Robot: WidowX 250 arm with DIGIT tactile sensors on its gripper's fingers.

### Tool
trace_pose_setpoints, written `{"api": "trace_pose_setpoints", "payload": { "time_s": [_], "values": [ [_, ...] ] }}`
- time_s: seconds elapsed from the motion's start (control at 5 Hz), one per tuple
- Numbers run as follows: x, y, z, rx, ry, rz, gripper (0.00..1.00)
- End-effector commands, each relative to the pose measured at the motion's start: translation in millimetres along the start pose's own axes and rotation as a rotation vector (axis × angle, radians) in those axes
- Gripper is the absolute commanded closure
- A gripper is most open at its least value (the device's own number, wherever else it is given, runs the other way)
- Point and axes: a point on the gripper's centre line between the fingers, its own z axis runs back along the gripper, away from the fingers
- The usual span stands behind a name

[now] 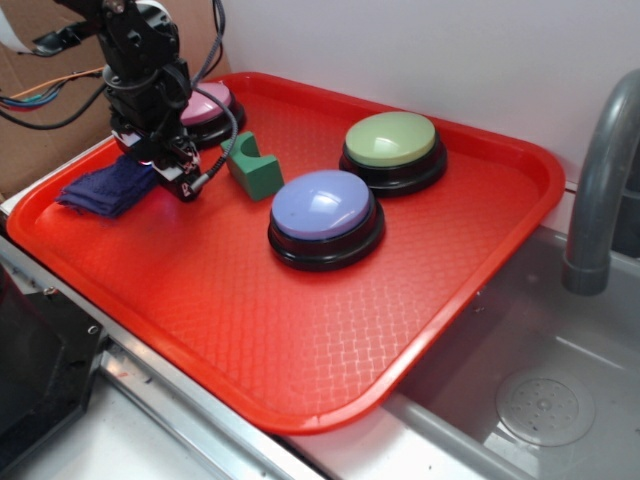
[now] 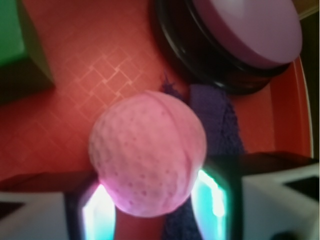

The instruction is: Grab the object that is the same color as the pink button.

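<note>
Although the exterior view hides it behind the gripper (image 1: 172, 172), the pink ball (image 2: 148, 152) shows plainly at the wrist, gripped between the jaws above the red tray (image 1: 300, 340). Only part of the pink button (image 1: 212, 104) peeks past the arm. Beside it sit a green block (image 1: 253, 166) and a dark blue cloth (image 1: 108, 188), partly covered.

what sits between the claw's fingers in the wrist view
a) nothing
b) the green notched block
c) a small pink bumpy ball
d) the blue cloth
c: in the wrist view the pink ball fills the gap between the claw fingers, with the blue cloth lying behind it.
</note>
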Motion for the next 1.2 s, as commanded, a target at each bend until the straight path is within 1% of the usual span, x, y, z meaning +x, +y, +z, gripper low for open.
{"api": "trace_pose_setpoints", "payload": {
  "time_s": [0.0,0.2,0.4,0.6,0.8,1.0],
  "values": [
    [5.8,19.0,18.4,-0.031,-0.017,0.086,1.00],
    [-1.5,25.8,42.2,-0.077,0.082,0.180,1.00],
    [-8.3,19.0,64.1,-0.188,0.102,0.188,1.00],
    [-19.1,2.8,86.4,-0.250,0.124,0.167,1.00],
    [-32.6,-16.1,100.3,-0.329,0.137,0.063,1.00],
    [-41.2,-31.7,107.7,-0.341,0.133,-0.001,1.00]
  ]
}}
